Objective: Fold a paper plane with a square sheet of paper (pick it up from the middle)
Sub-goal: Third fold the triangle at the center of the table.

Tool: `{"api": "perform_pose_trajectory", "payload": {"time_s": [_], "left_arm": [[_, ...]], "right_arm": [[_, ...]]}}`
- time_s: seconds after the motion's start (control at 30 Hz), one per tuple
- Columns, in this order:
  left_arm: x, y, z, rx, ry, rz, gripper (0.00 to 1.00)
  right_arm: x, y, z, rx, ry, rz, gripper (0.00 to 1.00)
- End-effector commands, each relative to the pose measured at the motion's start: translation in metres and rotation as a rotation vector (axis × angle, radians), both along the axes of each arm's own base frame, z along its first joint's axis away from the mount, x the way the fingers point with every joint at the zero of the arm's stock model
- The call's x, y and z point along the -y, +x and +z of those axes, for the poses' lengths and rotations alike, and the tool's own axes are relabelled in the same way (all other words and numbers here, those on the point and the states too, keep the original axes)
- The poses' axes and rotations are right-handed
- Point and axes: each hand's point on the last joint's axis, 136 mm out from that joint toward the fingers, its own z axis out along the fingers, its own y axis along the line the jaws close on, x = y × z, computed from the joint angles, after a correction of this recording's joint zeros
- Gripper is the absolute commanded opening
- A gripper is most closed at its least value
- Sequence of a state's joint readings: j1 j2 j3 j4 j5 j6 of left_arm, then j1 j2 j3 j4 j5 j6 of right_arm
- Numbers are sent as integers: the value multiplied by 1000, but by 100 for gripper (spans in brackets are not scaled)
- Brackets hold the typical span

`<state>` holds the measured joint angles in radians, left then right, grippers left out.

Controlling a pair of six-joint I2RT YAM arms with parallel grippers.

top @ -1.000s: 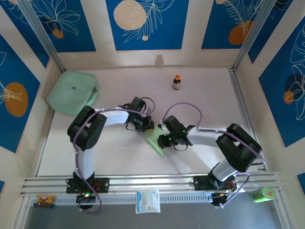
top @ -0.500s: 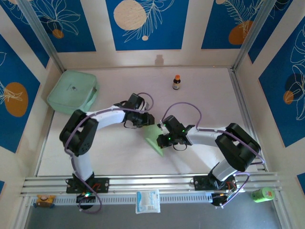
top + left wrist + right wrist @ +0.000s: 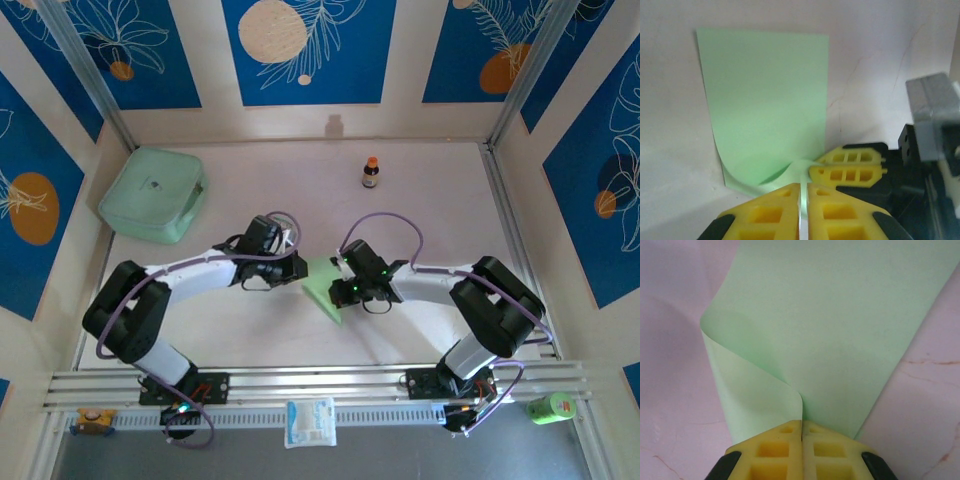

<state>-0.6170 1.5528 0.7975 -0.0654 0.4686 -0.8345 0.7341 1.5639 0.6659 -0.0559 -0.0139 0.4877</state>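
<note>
Top external view, left to right: a mint box lies in the table's upper left corner, well apart from the arms. The left gripper sits at centre, just beside the paper. In the left wrist view its pads are slightly apart, hovering above the paper's curled lip. The right gripper is clamped on the paper's raised fold, with the rest of the sheet flat on the table just left of it. A small bottle stands above, near the back wall and clear of both arms. Bare table lies open on the right and below the paper, down to the rail. A packet and a green can rest beyond the rail. Since the earlier frames, the left arm's elbow has swung down and leftward and its gripper has drawn slightly left; the paper and right gripper have stayed put.
</note>
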Motion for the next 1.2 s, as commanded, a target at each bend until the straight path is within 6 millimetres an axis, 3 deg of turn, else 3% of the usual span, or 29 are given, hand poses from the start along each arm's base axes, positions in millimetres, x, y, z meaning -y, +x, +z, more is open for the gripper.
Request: {"api": "perform_pose_trajectory", "payload": {"time_s": [0.0,0.33,0.9,1.17], "left_arm": [[19,-7,15,5,-121,-18,12],[35,-20,-4,-50,-184,-23,11],[34,-30,-36,-141,-210,6,10],[35,-29,-38,-136,-207,3,11]], "right_arm": [[9,2,-2,-2,-22,-27,0],[10,-1,-5,-20,-18,-32,0],[11,-1,-7,-25,-23,-36,0],[11,-1,-8,-28,-25,-35,0]]}}
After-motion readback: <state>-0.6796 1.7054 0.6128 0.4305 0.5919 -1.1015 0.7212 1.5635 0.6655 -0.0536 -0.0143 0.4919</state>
